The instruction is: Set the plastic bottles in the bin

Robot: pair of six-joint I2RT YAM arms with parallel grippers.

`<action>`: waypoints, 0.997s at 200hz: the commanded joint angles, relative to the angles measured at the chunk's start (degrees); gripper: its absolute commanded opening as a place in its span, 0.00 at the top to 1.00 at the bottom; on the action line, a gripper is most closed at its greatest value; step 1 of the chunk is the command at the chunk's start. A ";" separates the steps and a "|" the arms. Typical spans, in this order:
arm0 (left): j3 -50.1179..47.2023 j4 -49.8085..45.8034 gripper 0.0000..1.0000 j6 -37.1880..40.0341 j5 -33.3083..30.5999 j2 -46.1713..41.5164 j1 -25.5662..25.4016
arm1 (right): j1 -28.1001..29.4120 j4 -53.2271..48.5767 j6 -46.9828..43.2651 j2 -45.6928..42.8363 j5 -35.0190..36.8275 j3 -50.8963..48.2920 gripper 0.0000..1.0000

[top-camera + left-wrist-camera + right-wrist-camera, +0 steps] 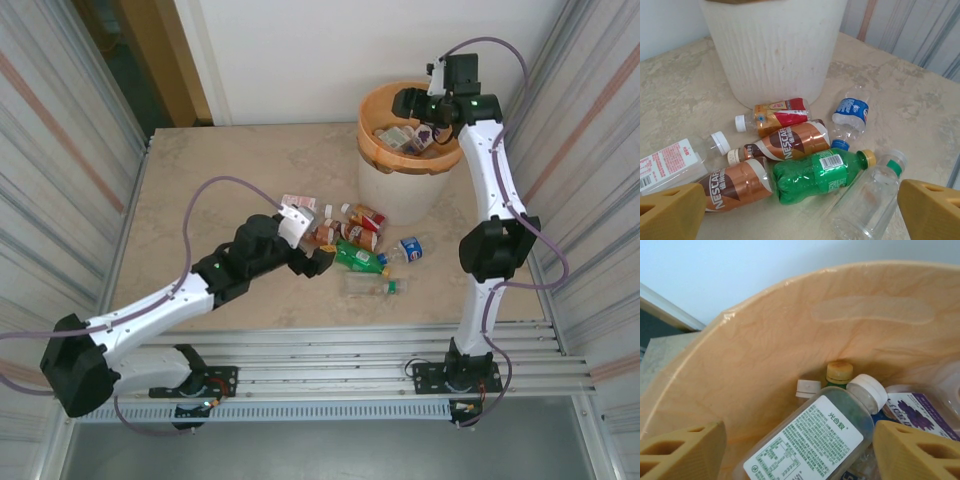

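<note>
Left pincer (800, 212) spread wide, nothing in it, held well above the table, at the left side of the loose bottles. Target I'd take is the green bottle (815, 175), lying flat just ahead of my fingertips and roughly centred between them. Its long axis runs left-right in the wrist view, yellow cap toward the finger at the right edge, so it lies nearly along my closing line, not across it. I judge the wrist needs a roll before the fingers can cross the body. Crowded spot: a brown bottle (737, 185) touches its base end, a second brown bottle (787, 142) lies just behind, and a clear bottle (870, 200) with a green cap lies just beside it on the right. Bin (775, 55) stands beyond the pile, near it. Right pincer (800, 450) is up over the bin mouth, jaws apart, a white-capped bottle (815, 440) between them with a gap on either side, so let go as far as I can tell; cannot tell if it rests on the bottles below. Left arm is much the nearer to the pile; right is well apart from it
</note>
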 commanded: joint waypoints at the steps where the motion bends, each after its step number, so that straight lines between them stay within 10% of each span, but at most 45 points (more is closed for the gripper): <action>1: 1.27 2.62 0.03 4.23 2.54 1.07 -1.08 | -0.29 -2.59 -1.39 -2.75 1.67 1.91 0.17; 33: 4.20 -1.71 0.04 7.37 2.27 5.73 -4.06 | -0.31 -6.67 -1.70 -7.49 4.67 1.16 0.00; 199: 23.10 -19.12 0.10 23.75 -11.96 36.12 -16.31 | -4.97 -0.39 5.72 -53.45 13.93 -53.06 0.02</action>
